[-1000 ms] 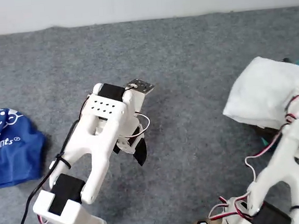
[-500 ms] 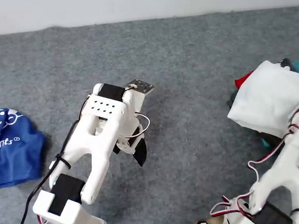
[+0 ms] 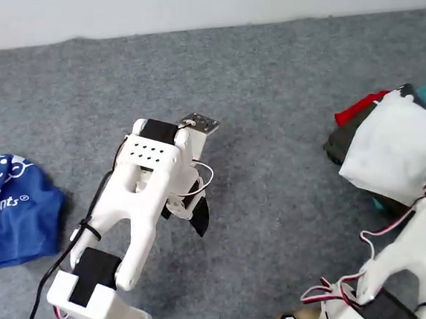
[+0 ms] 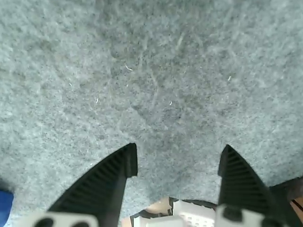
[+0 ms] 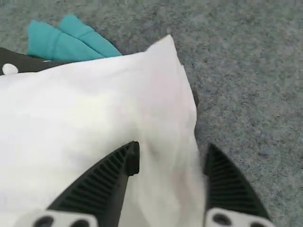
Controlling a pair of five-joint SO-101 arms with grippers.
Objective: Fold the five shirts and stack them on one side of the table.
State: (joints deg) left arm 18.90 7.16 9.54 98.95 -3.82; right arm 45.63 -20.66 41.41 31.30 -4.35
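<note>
The right gripper (image 5: pixel 171 146) is straddling the folded white cloth shirt (image 5: pixel 85 109), jaws spread (fabric lying between them); it has let go of the shirt on the stack. The left gripper (image 4: pixel 179 147) is gaping over the grey felt tabletop (image 4: pixel 151 71).

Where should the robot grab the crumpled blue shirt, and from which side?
Probably grab the blue shirt by its rumpled edge nearest the left gripper, coming down from above on that side. It lies in a soft bunched heap, so a raised fold there should give cloth to pinch, and the jaws stand open.
</note>
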